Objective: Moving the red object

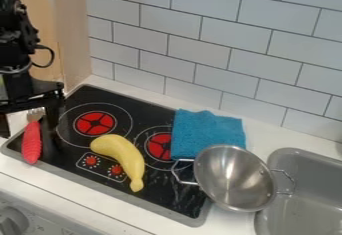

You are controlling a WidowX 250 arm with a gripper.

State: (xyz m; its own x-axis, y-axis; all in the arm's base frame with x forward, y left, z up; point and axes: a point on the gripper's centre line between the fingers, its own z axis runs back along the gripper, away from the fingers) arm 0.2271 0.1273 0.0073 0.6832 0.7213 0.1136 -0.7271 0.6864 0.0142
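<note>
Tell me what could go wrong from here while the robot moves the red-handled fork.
The open gripper has its fingers wide apart around the fork, so closing off-center might twist or shove it. The handle's end lies at the stove's front rim, so a nudge forward could push it onto the counter. Carried low to the right, it might bump the banana.
</note>
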